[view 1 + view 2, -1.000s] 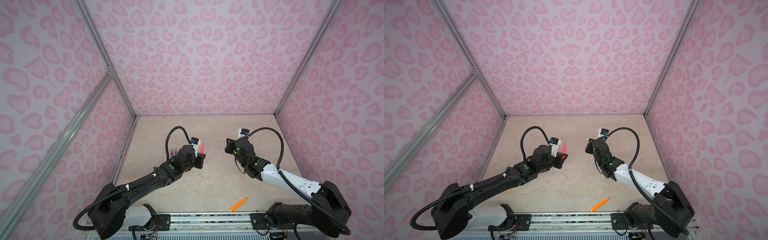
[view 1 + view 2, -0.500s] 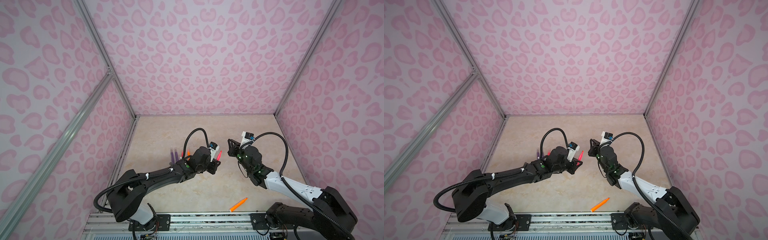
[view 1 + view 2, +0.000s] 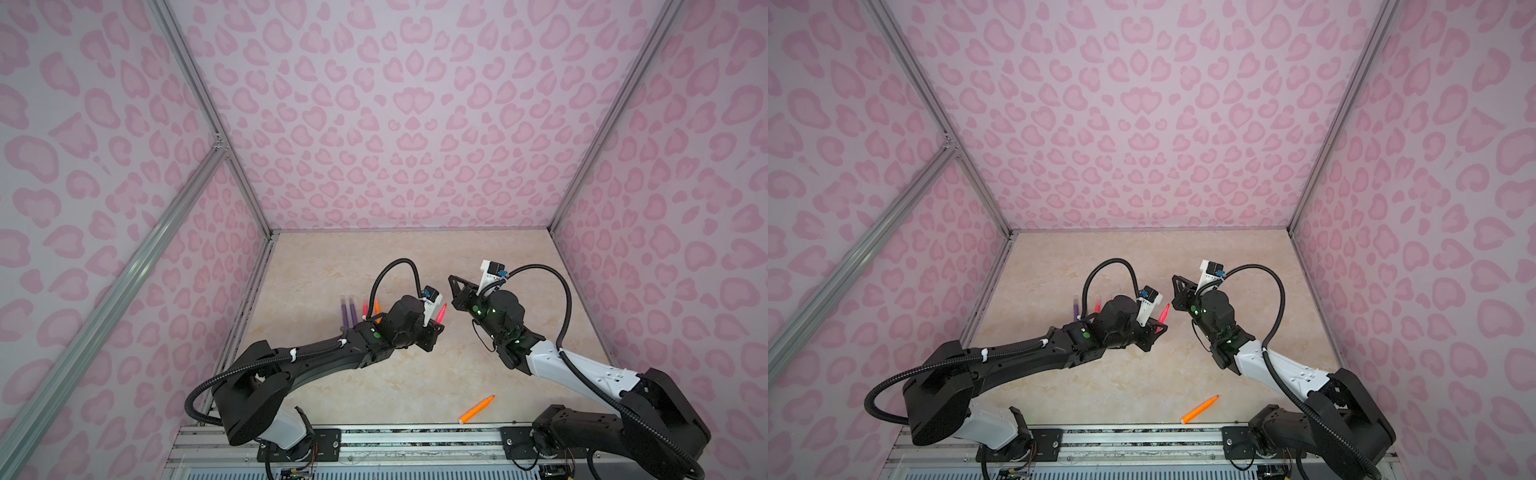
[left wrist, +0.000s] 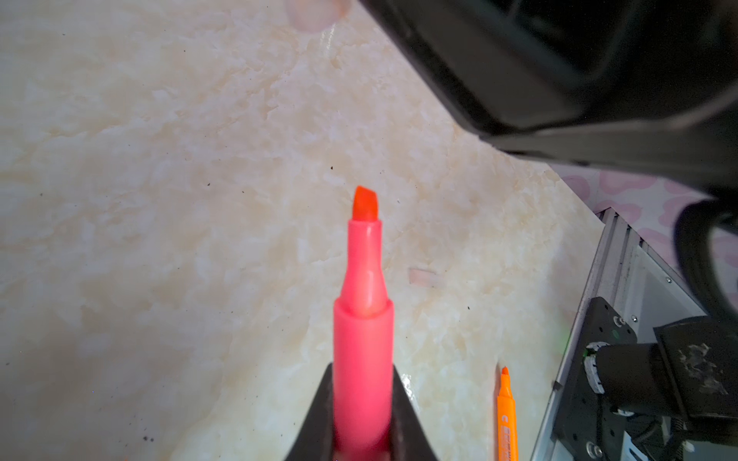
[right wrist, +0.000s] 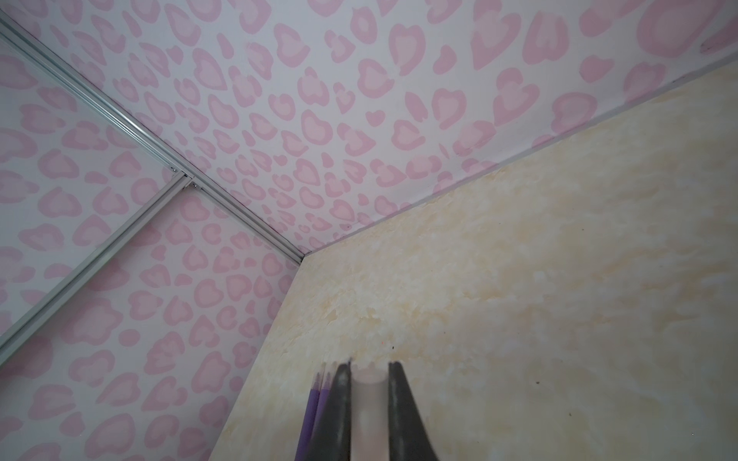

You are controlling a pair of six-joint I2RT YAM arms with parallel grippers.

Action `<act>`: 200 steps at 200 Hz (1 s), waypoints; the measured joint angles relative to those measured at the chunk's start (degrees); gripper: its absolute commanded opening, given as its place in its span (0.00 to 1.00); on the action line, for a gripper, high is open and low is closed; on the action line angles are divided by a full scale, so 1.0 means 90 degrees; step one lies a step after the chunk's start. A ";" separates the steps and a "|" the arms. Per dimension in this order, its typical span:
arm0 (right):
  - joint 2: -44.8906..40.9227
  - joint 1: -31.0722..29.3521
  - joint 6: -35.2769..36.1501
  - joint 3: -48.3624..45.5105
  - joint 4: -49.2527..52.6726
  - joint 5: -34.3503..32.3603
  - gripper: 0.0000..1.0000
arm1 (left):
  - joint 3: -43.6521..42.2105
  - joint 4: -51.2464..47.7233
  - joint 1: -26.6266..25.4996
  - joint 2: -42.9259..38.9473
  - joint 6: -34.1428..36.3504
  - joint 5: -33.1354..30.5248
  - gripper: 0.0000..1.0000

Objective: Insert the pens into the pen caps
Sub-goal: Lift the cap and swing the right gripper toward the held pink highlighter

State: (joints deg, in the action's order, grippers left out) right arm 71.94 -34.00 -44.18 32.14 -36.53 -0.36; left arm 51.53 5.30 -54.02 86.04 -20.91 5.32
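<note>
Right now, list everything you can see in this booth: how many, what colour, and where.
purple pens: 2, purple, side by side on the table's far left
pink-red pens: 2, pink-red, one beside the purple pair, one held
orange pens: 2, orange, one beside the lying pink-red pen, one by the front rail
pen caps: 2 plainly seen, clear, one loose on the table, one held
table: 1, beige marbled
walls: pink heart print, all round
front rail: 1, metal
left gripper: black, shut on a pink-red pen
right gripper: black, shut on a cap
</note>
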 measured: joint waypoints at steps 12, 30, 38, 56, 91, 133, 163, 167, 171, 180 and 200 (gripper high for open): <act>0.0051 0.0000 -0.0153 -0.0027 -0.0007 0.0073 0.00 | 0.0000 -0.0005 0.0000 0.0000 0.0000 -0.0087 0.03; 0.0073 -0.0015 -0.0364 -0.0078 -0.0051 0.0172 0.00 | 0.0000 -0.0017 0.0002 0.0000 -0.0012 -0.0209 0.03; 0.0070 -0.0034 -0.0425 -0.0112 -0.0095 0.0185 0.00 | 0.0000 -0.0053 0.0000 0.0000 -0.0027 -0.0262 0.03; 0.0051 -0.0092 -0.0571 -0.0206 -0.0189 0.0192 0.00 | 0.0002 -0.0124 0.0002 0.0000 -0.0029 -0.0323 0.03; -0.0017 -0.0189 -0.0823 -0.0313 -0.0221 0.0182 0.00 | 0.0002 -0.0160 0.0002 0.0000 -0.0046 -0.0398 0.03; -0.0024 -0.0342 -0.0971 -0.0345 -0.0325 0.0155 0.00 | 0.0002 -0.0233 0.0002 0.0000 -0.0046 -0.0464 0.03; -0.0024 -0.0432 -0.0971 -0.0345 -0.0335 0.0058 0.00 | 0.0002 -0.0238 0.0007 0.0000 -0.0046 -0.0474 0.03; -0.0019 -0.0440 -0.0971 -0.0345 -0.0338 0.0056 0.00 | 0.0002 -0.0240 0.0007 0.0000 -0.0046 -0.0474 0.03; -0.0017 -0.0449 -0.0971 -0.0345 -0.0340 0.0039 0.00 | 0.0002 -0.0240 0.0007 -0.0002 -0.0046 -0.0474 0.03; 0.0007 -0.0466 -0.0971 -0.0345 -0.0340 0.0012 0.00 | 0.0002 -0.0240 0.0007 -0.0002 -0.0046 -0.0474 0.03; 0.0083 -0.0500 -0.0971 -0.0342 -0.0340 -0.0029 0.00 | 0.0002 -0.0243 0.0007 -0.0010 -0.0046 -0.0474 0.03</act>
State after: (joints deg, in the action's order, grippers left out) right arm 72.69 -38.50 -52.93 29.06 -39.59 -0.62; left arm 51.55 3.11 -53.95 85.95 -21.32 1.06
